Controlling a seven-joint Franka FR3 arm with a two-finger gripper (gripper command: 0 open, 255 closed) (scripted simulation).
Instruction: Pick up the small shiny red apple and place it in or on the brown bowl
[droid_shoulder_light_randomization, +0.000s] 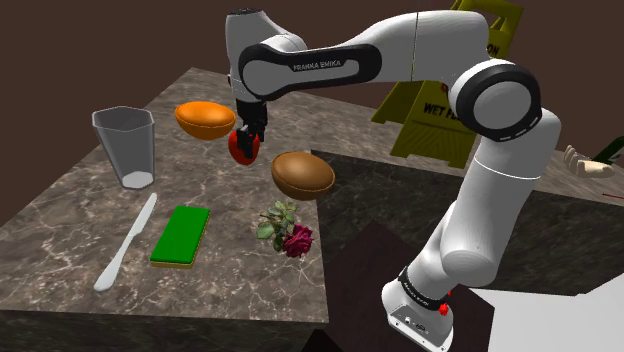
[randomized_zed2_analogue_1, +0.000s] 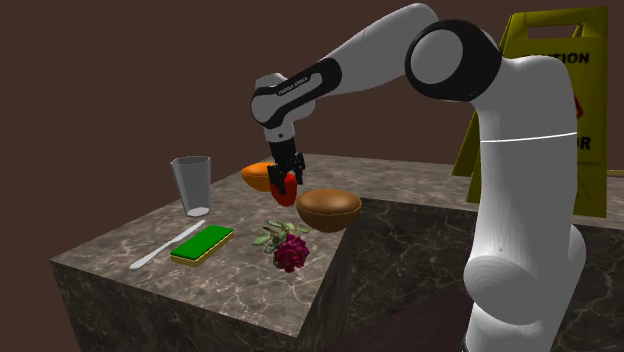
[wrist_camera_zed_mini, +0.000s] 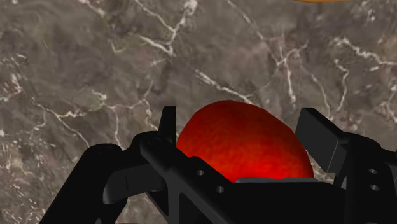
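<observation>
The black gripper (randomized_zed2_analogue_1: 285, 178) is open around the apple (wrist_camera_zed_mini: 245, 143), which still rests on the counter (droid_shoulder_light_randomization: 60, 215) near the brown bowl (droid_shoulder_light_randomization: 303, 178), between that bowl and an orange bowl (droid_shoulder_light_randomization: 205, 120). Closing on the apple, lifting it, carrying it over the brown bowl and releasing remain. The apple is small, round and glossy red.

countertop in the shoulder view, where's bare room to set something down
Bare countertop lies mid-surface, bordered by the glass, green sponge, rose and brown bowl. Another strip runs along the near edge by the knife. Crowded: around the orange bowl and the gripper at the apple.
</observation>
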